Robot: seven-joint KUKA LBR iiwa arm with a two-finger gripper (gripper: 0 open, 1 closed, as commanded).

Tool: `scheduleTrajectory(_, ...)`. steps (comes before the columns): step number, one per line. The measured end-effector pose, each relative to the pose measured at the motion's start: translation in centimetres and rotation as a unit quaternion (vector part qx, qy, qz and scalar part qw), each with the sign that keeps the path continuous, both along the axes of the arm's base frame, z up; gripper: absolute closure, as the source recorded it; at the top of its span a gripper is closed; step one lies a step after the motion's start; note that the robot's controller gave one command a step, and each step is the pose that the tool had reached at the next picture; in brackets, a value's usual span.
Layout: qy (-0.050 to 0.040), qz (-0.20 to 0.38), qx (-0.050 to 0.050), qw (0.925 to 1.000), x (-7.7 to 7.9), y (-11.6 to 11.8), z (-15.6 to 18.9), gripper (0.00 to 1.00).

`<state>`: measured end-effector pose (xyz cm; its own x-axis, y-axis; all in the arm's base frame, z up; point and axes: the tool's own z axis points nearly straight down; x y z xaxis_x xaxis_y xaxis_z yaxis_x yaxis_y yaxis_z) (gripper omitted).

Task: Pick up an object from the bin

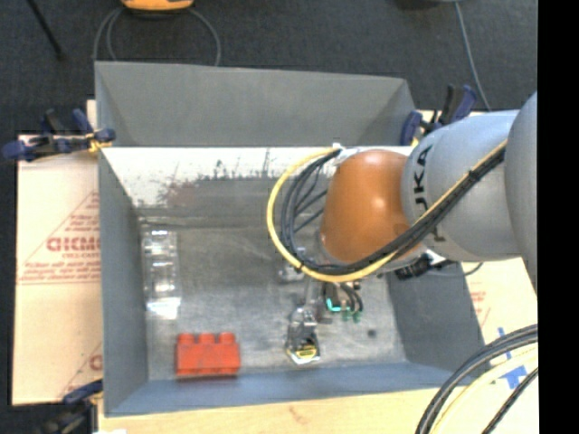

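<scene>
The gripper [303,346] hangs low at about 5 o'clock in the bin [253,107], close to the front wall [271,389]. I cannot tell if it is open or closed. At its tip is a small yellow and dark bit, and I cannot tell if that is a thing or part of the robot.

The nearest thing to pick is the red brick [207,354]. It lies flat at 7 o'clock in the bin, off at the gripper's 9 o'clock, apart from it and near the front wall. It looks hard and light, so I think it will not bend or break. Its two long flat sides look best to pinch. The bumps on top would be a bad place to hold.

The front wall sits close behind the brick, so there is little room on that side. The floor toward 12 o'clock from it is bare.

Farther back, at 9 o'clock, lies a clear thing [160,274], maybe a plastic cup. It looks light, smooth and slippery, and a hard squeeze could crush it. It is near the left wall, with bare floor at its 3 o'clock.

The orange cover [362,206] hangs over the floor at 2 o'clock.
</scene>
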<state>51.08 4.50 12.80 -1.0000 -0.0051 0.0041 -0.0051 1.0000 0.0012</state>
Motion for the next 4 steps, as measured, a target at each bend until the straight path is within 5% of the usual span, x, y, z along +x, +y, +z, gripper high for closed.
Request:
scheduleTrajectory(1,-0.0078,0.084,0.001,0.9964,-2.0,-4.3,-5.5,0.00)
scheduleTrajectory(2,-0.0107,0.083,0.000,0.9965,-1.8,-4.3,-5.3,1.00)
scheduleTrajectory(3,-0.0064,0.175,-0.001,0.9846,-0.8,-5.3,4.3,1.00)
scheduleTrajectory(4,-0.0051,0.142,0.000,0.9898,1.5,-6.0,2.0,1.00)
